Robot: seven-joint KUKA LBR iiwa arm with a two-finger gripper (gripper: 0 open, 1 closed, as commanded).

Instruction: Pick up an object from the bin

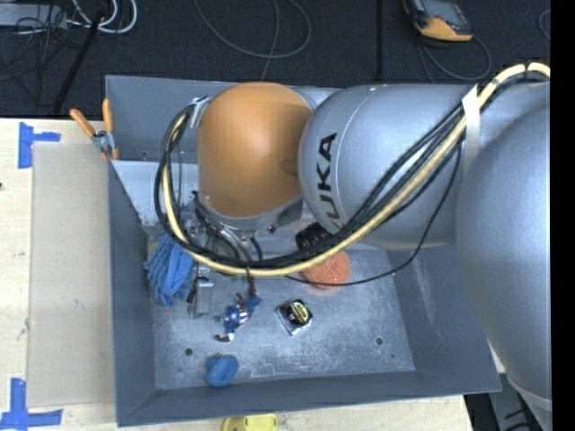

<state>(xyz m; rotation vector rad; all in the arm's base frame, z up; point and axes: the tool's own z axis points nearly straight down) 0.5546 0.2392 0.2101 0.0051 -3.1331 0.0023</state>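
My gripper (199, 296) hangs below the orange wrist cover, low over the left half of the bin floor. A shaggy blue cloth-like thing (168, 271) lies right beside it on the left, against the bin's left wall. Just to its right, a small blue and white figure (236, 316) rests on the floor. Whether the gripper touches either of them I cannot tell.
A small black and yellow thing (295, 315) lies mid-floor. An orange-red spongy ball (326, 270) is partly hidden under the arm. A blue lump (221, 369) sits by the front wall. The arm and its cables cover the back of the bin.
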